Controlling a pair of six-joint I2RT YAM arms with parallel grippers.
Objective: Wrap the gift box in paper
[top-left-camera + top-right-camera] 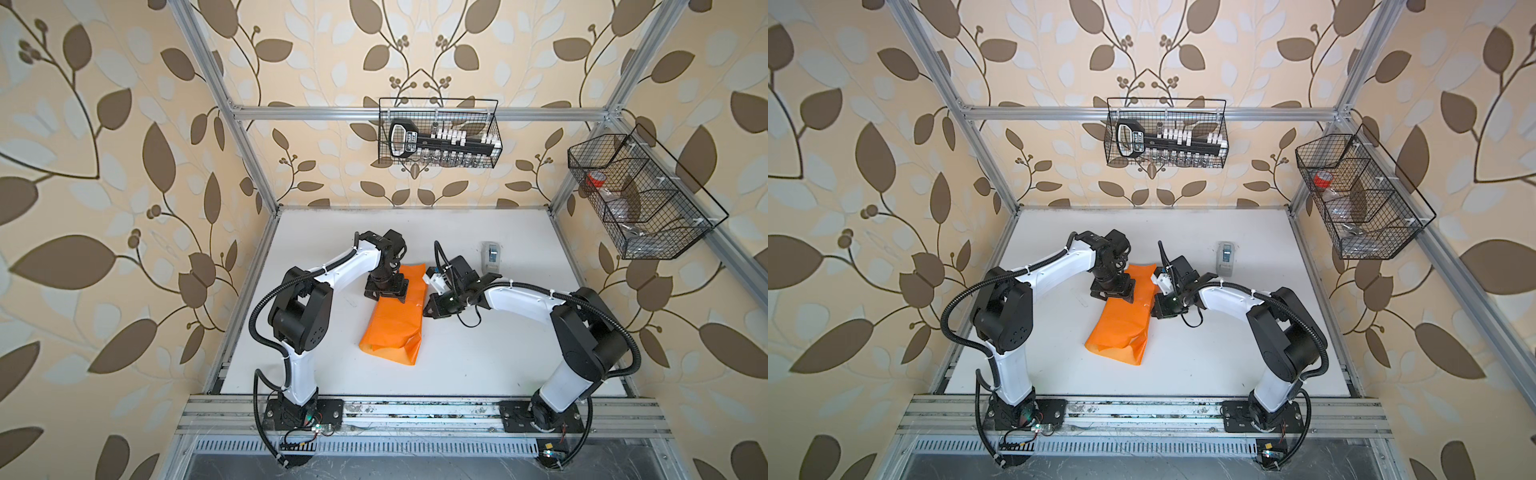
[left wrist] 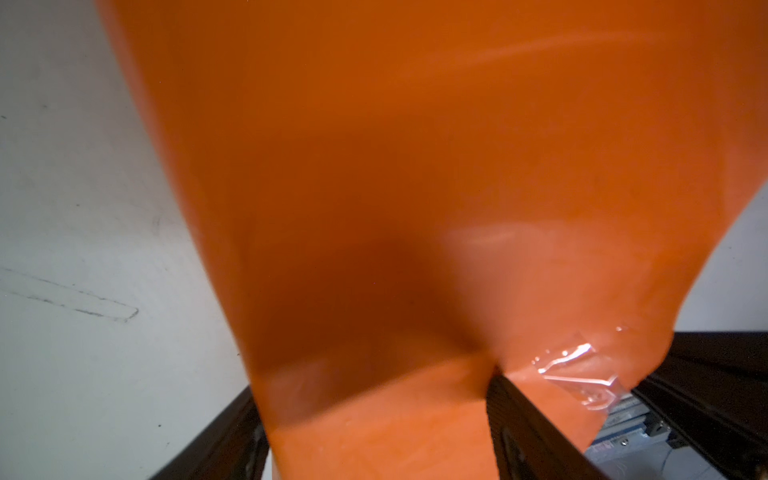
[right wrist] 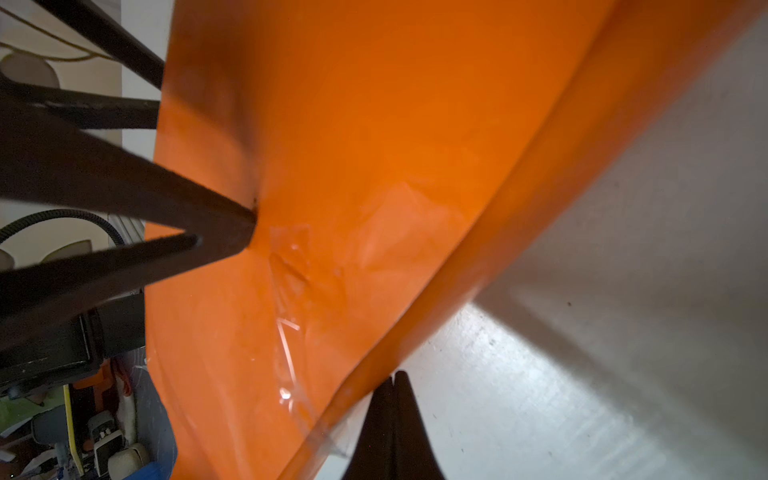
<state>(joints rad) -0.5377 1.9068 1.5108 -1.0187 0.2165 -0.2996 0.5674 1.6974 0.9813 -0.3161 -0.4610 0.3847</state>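
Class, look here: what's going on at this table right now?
Two robot arms are working on an orange paper, folded into a long bundle on the table; no box shows. The left hand, jaws wide, presses a finger on its far part. The right hand, shut, sits at the paper's edge beside clear tape.

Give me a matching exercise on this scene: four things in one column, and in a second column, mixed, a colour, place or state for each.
1 paper
2 tape dispenser
3 left gripper
4 right gripper

A shut
B orange
C jaws apart
D grey-white, apart from the paper

Pairs: 1-B, 2-D, 3-C, 4-A
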